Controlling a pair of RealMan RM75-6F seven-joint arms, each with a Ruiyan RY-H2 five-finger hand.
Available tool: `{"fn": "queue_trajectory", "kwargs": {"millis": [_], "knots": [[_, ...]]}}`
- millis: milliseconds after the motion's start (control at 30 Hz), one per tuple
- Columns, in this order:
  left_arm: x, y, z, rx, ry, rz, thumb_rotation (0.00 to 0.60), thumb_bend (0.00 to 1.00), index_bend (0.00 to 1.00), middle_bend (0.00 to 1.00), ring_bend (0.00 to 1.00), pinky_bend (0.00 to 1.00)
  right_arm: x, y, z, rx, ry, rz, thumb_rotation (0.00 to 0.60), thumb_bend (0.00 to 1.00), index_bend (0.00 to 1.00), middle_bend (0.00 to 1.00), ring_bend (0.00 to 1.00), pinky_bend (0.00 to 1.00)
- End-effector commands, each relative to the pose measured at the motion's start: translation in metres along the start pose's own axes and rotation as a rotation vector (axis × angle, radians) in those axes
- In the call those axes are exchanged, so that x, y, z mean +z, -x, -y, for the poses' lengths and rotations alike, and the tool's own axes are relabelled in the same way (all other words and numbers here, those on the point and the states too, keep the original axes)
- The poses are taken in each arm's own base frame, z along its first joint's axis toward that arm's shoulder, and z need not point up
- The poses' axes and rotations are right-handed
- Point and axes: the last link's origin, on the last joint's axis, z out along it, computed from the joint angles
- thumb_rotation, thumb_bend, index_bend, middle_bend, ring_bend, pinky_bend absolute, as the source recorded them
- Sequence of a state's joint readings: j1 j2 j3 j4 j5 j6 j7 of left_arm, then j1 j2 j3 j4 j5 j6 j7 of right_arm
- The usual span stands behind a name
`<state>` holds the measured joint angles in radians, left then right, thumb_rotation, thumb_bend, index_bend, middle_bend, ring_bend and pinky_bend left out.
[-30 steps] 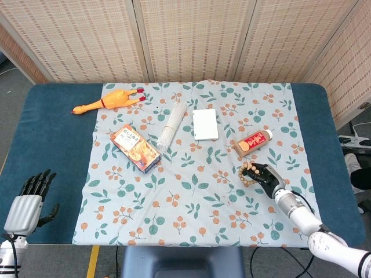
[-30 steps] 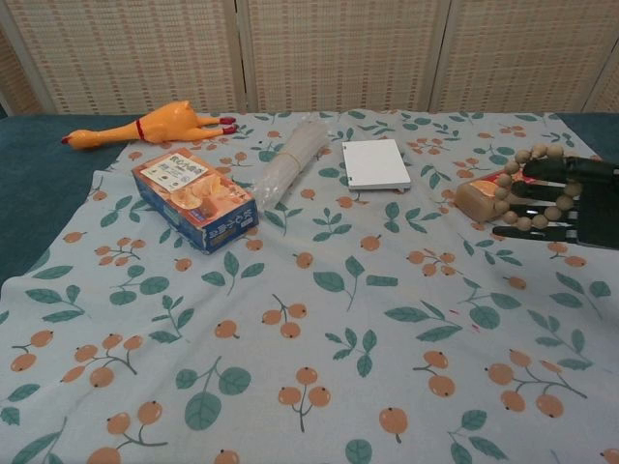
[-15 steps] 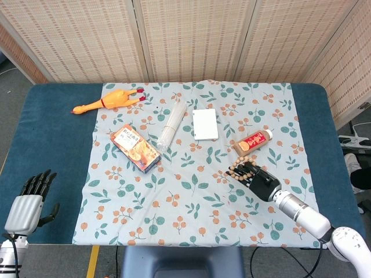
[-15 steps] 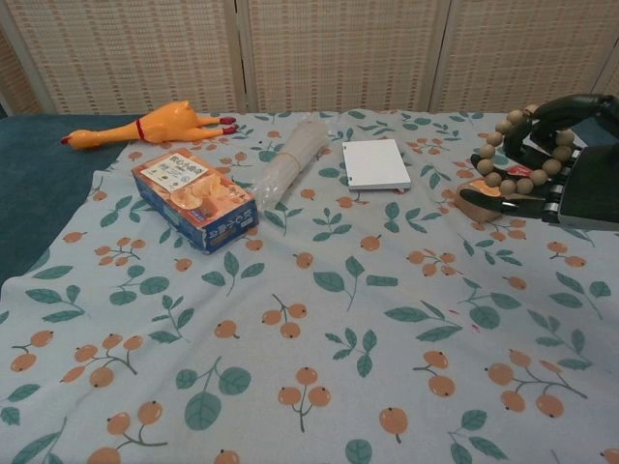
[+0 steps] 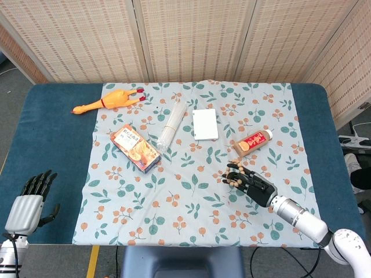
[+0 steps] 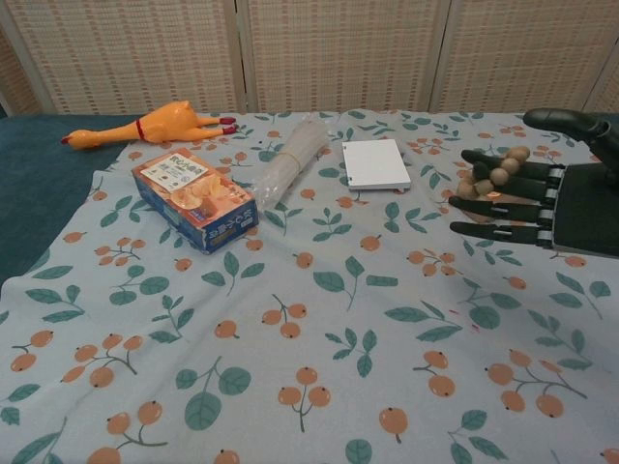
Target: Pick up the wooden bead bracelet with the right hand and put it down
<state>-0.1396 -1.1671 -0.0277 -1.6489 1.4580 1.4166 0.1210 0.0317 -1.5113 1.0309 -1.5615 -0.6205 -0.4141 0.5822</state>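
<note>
The wooden bead bracelet (image 5: 233,177) hangs looped over the outstretched fingers of my right hand (image 5: 253,184), above the floral cloth just in front of the brown bottle (image 5: 253,142). In the chest view the beads (image 6: 492,177) lie across the upper fingers of that hand (image 6: 542,198), which points left with its fingers nearly straight and its thumb raised. The part of the loop behind the fingers is hidden. My left hand (image 5: 27,201) hovers at the near left corner over the blue table, fingers apart and holding nothing.
On the floral cloth (image 5: 197,214) lie a rubber chicken (image 5: 107,101), an orange box (image 5: 135,148), a wrapped bundle of white sticks (image 5: 169,124) and a white pad (image 5: 205,124). The blue table top (image 5: 52,145) shows bare on both sides.
My right hand has carried the bracelet leftward, away from the brown bottle and toward the cloth's middle, and its fingers have straightened out. The left hand has stayed put.
</note>
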Motion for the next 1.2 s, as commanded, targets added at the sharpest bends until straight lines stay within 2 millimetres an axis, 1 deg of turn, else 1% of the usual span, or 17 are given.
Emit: {"fn": "queue_trajectory", "kwargs": {"millis": [33, 100, 233, 333, 433, 500, 600, 633, 667, 700, 767, 800, 867, 967, 1067, 1133, 1200], "knots": [[0.000, 0.000, 0.000, 0.001, 0.000, 0.003, 0.600, 0.44, 0.00, 0.00, 0.00, 0.09, 0.001, 0.000, -0.009, -0.032, 0.048, 0.002, 0.122, 0.11, 0.21, 0.41, 0.15, 0.11], [0.000, 0.000, 0.000, 0.002, 0.000, 0.003, 0.600, 0.44, 0.00, 0.00, 0.00, 0.09, 0.002, 0.000, -0.014, -0.021, 0.067, 0.005, 0.104, 0.09, 0.20, 0.40, 0.14, 0.11], [0.000, 0.000, 0.000, 0.002, -0.003, 0.001, 0.600, 0.44, 0.00, 0.00, 0.00, 0.09, 0.008, 0.003, -0.019, -0.025, 0.084, 0.012, 0.100, 0.09, 0.21, 0.40, 0.14, 0.11], [0.000, 0.000, 0.000, 0.001, -0.004, 0.000, 0.600, 0.44, 0.00, 0.00, 0.00, 0.09, 0.011, 0.006, -0.018, -0.016, 0.081, 0.029, 0.098, 0.09, 0.25, 0.40, 0.14, 0.11], [0.000, 0.000, 0.001, 0.000, -0.005, 0.001, 0.600, 0.44, 0.00, 0.00, 0.00, 0.09, 0.012, 0.008, -0.019, -0.014, 0.074, 0.040, 0.098, 0.10, 0.31, 0.40, 0.16, 0.11], [0.000, 0.000, 0.001, 0.000, -0.005, 0.002, 0.600, 0.44, 0.00, 0.00, 0.00, 0.09, 0.013, 0.009, -0.020, -0.009, 0.065, 0.042, 0.098, 0.17, 0.34, 0.40, 0.16, 0.11], [0.000, 0.000, 0.001, -0.001, -0.005, 0.005, 0.600, 0.44, 0.00, 0.00, 0.00, 0.09, 0.015, 0.012, -0.022, -0.035, 0.059, 0.047, 0.097, 0.36, 0.38, 0.40, 0.18, 0.12], [0.000, 0.001, 0.001, 0.000, -0.005, 0.005, 0.600, 0.44, 0.00, 0.00, 0.00, 0.09, 0.015, 0.013, -0.023, -0.043, 0.061, 0.052, 0.097, 0.40, 0.39, 0.40, 0.18, 0.12], [0.000, 0.001, 0.001, 0.001, -0.004, 0.006, 0.600, 0.44, 0.00, 0.00, 0.00, 0.09, 0.015, 0.015, -0.024, -0.055, 0.062, 0.058, 0.100, 0.46, 0.39, 0.40, 0.18, 0.12], [0.000, 0.001, 0.000, 0.001, -0.004, 0.006, 0.600, 0.44, 0.00, 0.00, 0.00, 0.09, 0.016, 0.016, -0.024, -0.070, 0.065, 0.061, 0.100, 0.50, 0.40, 0.40, 0.18, 0.12], [0.000, 0.001, 0.000, 0.002, -0.006, 0.006, 0.600, 0.44, 0.00, 0.00, 0.00, 0.09, 0.017, 0.018, -0.025, -0.136, 0.063, 0.060, 0.108, 0.62, 0.43, 0.40, 0.18, 0.12], [0.000, 0.001, 0.000, 0.002, -0.006, 0.006, 0.600, 0.44, 0.00, 0.00, 0.00, 0.09, 0.018, 0.019, -0.025, -0.174, 0.056, 0.053, 0.110, 0.64, 0.45, 0.41, 0.19, 0.12], [0.000, 0.000, 0.000, 0.002, -0.006, 0.006, 0.600, 0.44, 0.00, 0.00, 0.00, 0.09, 0.019, 0.021, -0.025, -0.305, 0.036, 0.032, 0.122, 0.65, 0.53, 0.46, 0.21, 0.12], [0.000, 0.000, 0.001, 0.002, -0.007, 0.004, 0.600, 0.44, 0.00, 0.00, 0.00, 0.09, 0.020, 0.022, -0.024, -0.481, -0.004, -0.014, 0.130, 0.65, 0.58, 0.50, 0.21, 0.12], [0.000, 0.000, 0.001, 0.002, -0.007, 0.006, 0.600, 0.44, 0.00, 0.00, 0.00, 0.09, 0.021, 0.023, -0.025, -0.665, -0.024, -0.057, 0.132, 0.65, 0.59, 0.52, 0.21, 0.12], [0.000, 0.000, 0.001, 0.003, -0.005, 0.008, 0.600, 0.44, 0.00, 0.00, 0.00, 0.09, 0.020, 0.023, -0.027, -0.732, -0.027, -0.067, 0.130, 0.61, 0.59, 0.52, 0.21, 0.12], [0.000, 0.000, 0.001, 0.002, -0.005, 0.007, 0.600, 0.44, 0.00, 0.00, 0.00, 0.09, 0.020, 0.024, -0.028, -0.752, -0.032, -0.067, 0.130, 0.55, 0.59, 0.52, 0.21, 0.12]]}}
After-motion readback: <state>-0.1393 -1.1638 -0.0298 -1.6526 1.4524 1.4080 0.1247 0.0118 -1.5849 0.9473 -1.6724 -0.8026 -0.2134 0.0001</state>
